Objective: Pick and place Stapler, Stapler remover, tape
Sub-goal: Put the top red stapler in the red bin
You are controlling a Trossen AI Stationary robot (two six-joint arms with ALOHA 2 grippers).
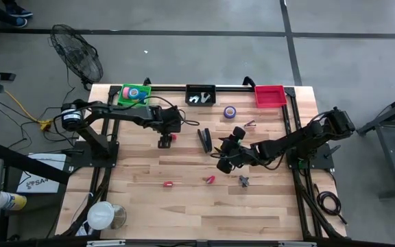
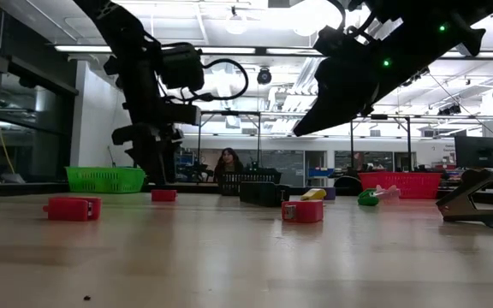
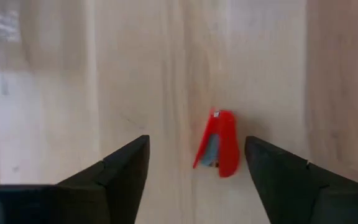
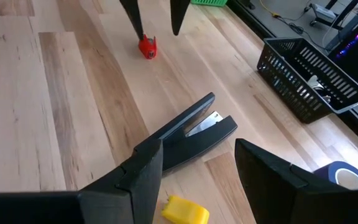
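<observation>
A small red stapler (image 3: 219,144) lies on the wooden table between the fingers of my open left gripper (image 3: 196,139), nearer one finger, with a gap on both sides. The high view shows this gripper (image 1: 164,142) at the table's middle left, pointing steeply down. A black stapler (image 4: 191,127) lies sprung open on the table just ahead of my open right gripper (image 4: 197,144), which hovers above the table (image 1: 222,159). A grey stapler remover (image 1: 243,180) rests nearer the front edge. One blue tape roll (image 1: 230,111) lies flat toward the back.
Along the far edge stand a green basket (image 1: 134,94) holding coloured tape rolls, a black basket (image 1: 199,94) and a red basket (image 1: 269,95). Small red pieces (image 1: 168,184) (image 1: 210,179) lie toward the front. A yellow piece (image 4: 185,210) sits by my right fingers.
</observation>
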